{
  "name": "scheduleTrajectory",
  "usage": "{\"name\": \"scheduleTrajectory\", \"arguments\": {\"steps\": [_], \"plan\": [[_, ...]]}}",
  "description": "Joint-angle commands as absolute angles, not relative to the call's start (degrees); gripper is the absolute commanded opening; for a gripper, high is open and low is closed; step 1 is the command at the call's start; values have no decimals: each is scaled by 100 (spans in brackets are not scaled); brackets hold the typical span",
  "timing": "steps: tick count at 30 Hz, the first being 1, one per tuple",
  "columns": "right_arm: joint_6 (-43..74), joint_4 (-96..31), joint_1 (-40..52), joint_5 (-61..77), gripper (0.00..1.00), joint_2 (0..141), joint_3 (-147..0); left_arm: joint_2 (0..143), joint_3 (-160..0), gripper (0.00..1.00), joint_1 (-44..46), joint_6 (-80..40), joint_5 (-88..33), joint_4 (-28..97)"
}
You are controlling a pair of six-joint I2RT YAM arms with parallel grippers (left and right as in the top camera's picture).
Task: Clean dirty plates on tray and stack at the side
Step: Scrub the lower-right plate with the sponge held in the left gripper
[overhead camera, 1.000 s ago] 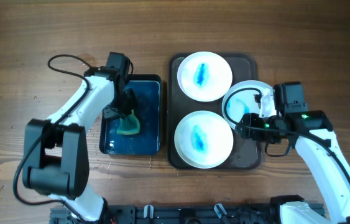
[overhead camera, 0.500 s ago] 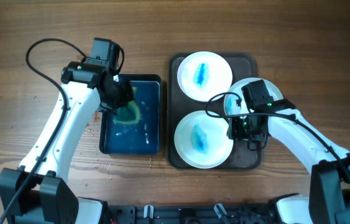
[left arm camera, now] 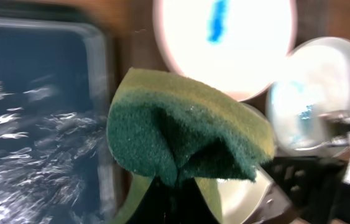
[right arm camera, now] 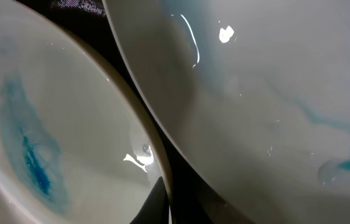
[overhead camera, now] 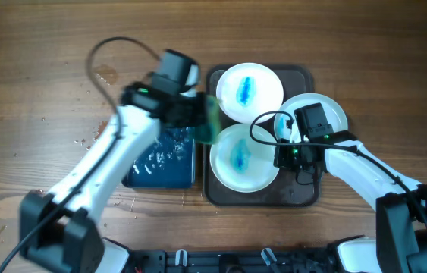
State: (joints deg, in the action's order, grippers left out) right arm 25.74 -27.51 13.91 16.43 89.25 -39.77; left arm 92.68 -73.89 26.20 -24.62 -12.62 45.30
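Near plate (overhead camera: 240,159), near-edge end of the tray (overhead camera: 302,191): white, glossy, shallow, with a blue smear at its centre.

Risk: a glazed plate on a smooth tray will likely skate under scrubbing pressure unless it is braced. The right gripper (overhead camera: 290,152) sits at its right rim. One dark finger (right arm camera: 156,200) shows by that rim, and the jaws are closed.

Risk: the right plate (overhead camera: 327,114) overhangs the tray's right edge, just beside that gripper, so a nudge could tip it off.

Far plate (overhead camera: 249,91), far-edge end: same smear.

The sponge (left arm camera: 187,134) is green scour over yellow foam, folded and wet, pinched tight in the left gripper (left arm camera: 173,194) over the tray's left edge. It may drip onto the table (overhead camera: 31,61).

The water tub (overhead camera: 160,163) left of the tray holds rippled water.
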Motion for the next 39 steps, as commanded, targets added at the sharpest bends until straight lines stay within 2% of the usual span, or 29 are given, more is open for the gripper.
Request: {"name": "scheduleTrajectory", "arguments": {"steps": [1, 6, 10, 14, 16, 19, 24, 27, 33, 39], "plan": [[2694, -2724, 1409, 1160, 4, 9054, -3802, 10042, -7319, 4, 3361, -3109, -1398, 3957], [2696, -2770, 1409, 1162, 4, 9054, -3802, 11170, -7319, 4, 3977, -3828, -1417, 3336], [2698, -2775, 1409, 1164, 4, 9054, -3802, 11675, -7319, 4, 4038, -3813, -1500, 3194], [2696, -2794, 1409, 1166, 4, 9054, -3802, 11614, -7426, 4, 3800, -3800, 711, 4362], [2696, -2790, 1409, 1166, 4, 9054, -3802, 11526, -7555, 4, 3647, -3763, 1153, 4731], [2698, -2792, 1409, 1168, 4, 9054, -3802, 11432, -7590, 4, 3522, -3415, 1149, 4713], [2698, -2792, 1409, 1184, 4, 9054, -3802, 11459, -7537, 4, 3688, -3026, -1197, 3837], [2703, -2792, 1409, 1188, 4, 9054, -3802, 11557, -7459, 4, 3922, -3076, -2049, 3221], [2700, -2794, 1409, 1205, 4, 9054, -3802, 11767, -7454, 4, 4429, -3194, -2799, 2880], [2700, -2797, 1409, 1205, 4, 9054, -3802, 11767, -7456, 4, 4394, -3168, -3258, 3100]]}}
